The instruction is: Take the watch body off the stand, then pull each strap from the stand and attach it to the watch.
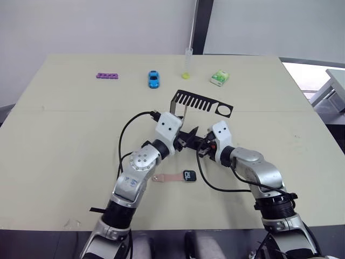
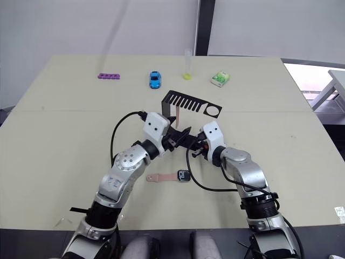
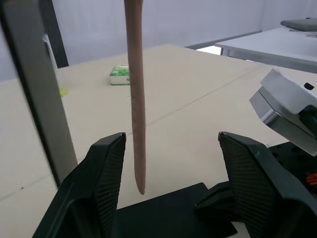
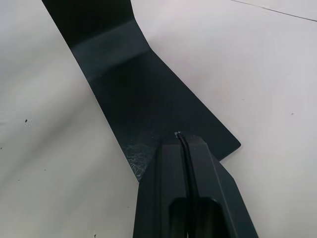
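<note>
The black stand (image 1: 202, 102) sits mid-table, its comb-like arm pointing right. One pink-tan strap (image 3: 136, 99) hangs from the arm. My left gripper (image 3: 171, 183) is open around the strap's lower end, which is nearer one finger (image 3: 101, 183) and touches neither. My right gripper (image 4: 181, 141) is shut, its tips pressed on the stand's flat base (image 4: 143, 99). The watch body (image 1: 189, 176) lies on the table in front of both grippers, with the other strap (image 1: 166, 177) joined to its left side.
Along the far edge of the table (image 1: 59, 162) are a purple strip (image 1: 107, 76), a blue toy car (image 1: 154, 79), an upright tube with yellow liquid (image 1: 187, 65) and a green-white box (image 1: 219, 79). Black cables loop from both wrists over the table.
</note>
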{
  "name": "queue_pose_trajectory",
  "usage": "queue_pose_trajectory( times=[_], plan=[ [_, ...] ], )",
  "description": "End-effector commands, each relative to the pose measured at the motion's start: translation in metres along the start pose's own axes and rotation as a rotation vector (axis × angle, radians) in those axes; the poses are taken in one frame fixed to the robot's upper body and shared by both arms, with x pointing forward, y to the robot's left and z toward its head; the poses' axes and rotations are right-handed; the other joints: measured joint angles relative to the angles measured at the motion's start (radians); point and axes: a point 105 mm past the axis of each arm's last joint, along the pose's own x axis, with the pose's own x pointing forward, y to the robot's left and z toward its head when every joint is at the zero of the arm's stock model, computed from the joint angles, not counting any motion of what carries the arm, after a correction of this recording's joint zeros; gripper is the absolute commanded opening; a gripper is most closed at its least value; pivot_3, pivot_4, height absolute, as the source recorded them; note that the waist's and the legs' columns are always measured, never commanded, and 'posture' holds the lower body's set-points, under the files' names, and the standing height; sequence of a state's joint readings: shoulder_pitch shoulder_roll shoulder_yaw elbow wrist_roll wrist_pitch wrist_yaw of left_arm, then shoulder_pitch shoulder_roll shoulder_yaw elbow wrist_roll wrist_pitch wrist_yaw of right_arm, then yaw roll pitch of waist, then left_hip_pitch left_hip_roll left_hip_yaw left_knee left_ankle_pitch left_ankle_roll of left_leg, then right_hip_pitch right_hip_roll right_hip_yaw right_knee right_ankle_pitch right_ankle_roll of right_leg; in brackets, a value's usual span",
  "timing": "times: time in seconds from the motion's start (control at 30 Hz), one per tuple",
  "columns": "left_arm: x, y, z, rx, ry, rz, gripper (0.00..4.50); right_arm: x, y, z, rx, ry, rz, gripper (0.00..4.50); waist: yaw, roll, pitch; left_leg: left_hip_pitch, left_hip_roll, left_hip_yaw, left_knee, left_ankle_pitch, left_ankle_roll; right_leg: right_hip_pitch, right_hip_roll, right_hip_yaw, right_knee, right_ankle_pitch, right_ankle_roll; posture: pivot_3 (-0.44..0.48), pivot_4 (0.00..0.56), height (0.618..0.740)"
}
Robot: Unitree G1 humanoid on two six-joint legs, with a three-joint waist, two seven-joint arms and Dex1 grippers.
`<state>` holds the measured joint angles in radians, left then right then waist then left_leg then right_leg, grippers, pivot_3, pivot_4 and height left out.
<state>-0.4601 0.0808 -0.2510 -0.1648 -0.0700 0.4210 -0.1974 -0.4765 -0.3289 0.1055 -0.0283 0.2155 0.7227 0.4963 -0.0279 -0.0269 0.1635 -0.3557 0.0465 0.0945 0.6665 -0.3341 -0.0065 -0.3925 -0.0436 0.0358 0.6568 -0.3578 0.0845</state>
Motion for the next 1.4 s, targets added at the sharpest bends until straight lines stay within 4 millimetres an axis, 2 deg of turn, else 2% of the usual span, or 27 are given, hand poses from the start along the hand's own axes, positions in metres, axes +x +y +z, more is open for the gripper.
queue_pose_trajectory(
  times=[0.03,0.27,0.37,0.5,0.53,0.63,0.77,1.2,1.3,1.4],
  plan=[
    [0.006,0.001,0.011,0.04,-0.047,0.016,3.24,0.0,-0.007,-0.029,0.036,0.103,-0.042,0.0,0.0,0.0,0.0,0.0,0.0,0.0,0.0,0.0,0.0,0.0,0.0,0.0,0.0,0.0,0.0,0.0,0.15,0.74],
    [0.012,0.008,0.005,0.013,-0.034,0.08,3.24,0.001,-0.007,-0.03,0.037,0.104,-0.051,0.0,0.0,0.0,0.0,0.0,0.0,0.0,0.0,0.0,0.0,0.0,0.0,0.0,0.0,0.0,0.0,0.0,0.15,0.74],
    [0.016,0.007,0.006,0.002,-0.046,0.077,2.36,0.0,-0.008,-0.029,0.046,0.101,-0.055,0.0,0.0,0.0,0.0,0.0,0.0,0.0,0.0,0.0,0.0,0.0,0.0,0.0,0.0,0.0,0.0,0.0,0.15,0.74],
    [0.026,0.009,0.013,0.012,-0.077,0.079,0.38,-0.001,-0.013,-0.027,0.045,0.097,-0.068,0.0,0.001,0.0,0.0,0.0,0.0,0.0,0.0,0.0,0.0,0.0,0.0,0.0,-0.001,0.0,0.0,0.0,0.15,0.74],
    [0.027,0.008,0.014,0.009,-0.086,0.074,0.06,-0.002,-0.013,-0.027,0.044,0.098,-0.07,0.0,0.001,0.0,0.0,0.0,0.0,0.0,0.0,0.0,0.0,0.0,0.0,0.0,-0.001,0.0,0.0,0.0,0.15,0.74],
    [0.027,0.006,0.019,0.005,-0.111,0.057,0.06,-0.002,-0.013,-0.028,0.044,0.1,-0.069,0.0,0.001,0.0,0.0,0.0,0.0,0.0,-0.001,0.0,0.0,0.0,0.0,0.0,-0.001,0.0,0.0,0.0,0.15,0.74],
    [0.017,0.012,0.027,0.007,-0.151,0.075,0.06,-0.002,-0.013,-0.031,0.043,0.11,-0.074,0.0,0.0,0.0,0.0,0.0,0.0,0.0,-0.001,0.0,0.0,0.0,0.0,0.0,-0.001,0.0,0.0,0.0,0.15,0.74],
    [-0.013,0.004,0.04,-0.017,-0.194,-0.058,0.06,-0.002,-0.021,-0.028,0.038,0.097,-0.089,0.0,0.001,0.0,0.0,0.0,0.0,0.0,-0.001,0.0,0.0,0.0,0.0,0.0,-0.002,0.0,0.0,0.0,0.15,0.74],
    [-0.026,0.0,0.042,-0.057,-0.163,-0.193,0.06,-0.007,-0.016,-0.011,0.002,0.016,-0.045,0.0,0.0,0.0,0.0,0.0,0.0,0.0,-0.001,0.0,0.0,0.0,0.0,0.0,-0.002,0.0,0.0,0.0,0.15,0.74],
    [-0.041,-0.004,0.044,-0.08,-0.122,-0.358,0.06,-0.024,-0.005,0.01,-0.072,-0.086,0.012,0.0,0.0,0.001,0.001,-0.001,0.0,0.0,-0.002,0.0,0.0,-0.001,0.0,-0.001,-0.002,0.0,0.0,0.0,0.15,0.74]
  ],
)
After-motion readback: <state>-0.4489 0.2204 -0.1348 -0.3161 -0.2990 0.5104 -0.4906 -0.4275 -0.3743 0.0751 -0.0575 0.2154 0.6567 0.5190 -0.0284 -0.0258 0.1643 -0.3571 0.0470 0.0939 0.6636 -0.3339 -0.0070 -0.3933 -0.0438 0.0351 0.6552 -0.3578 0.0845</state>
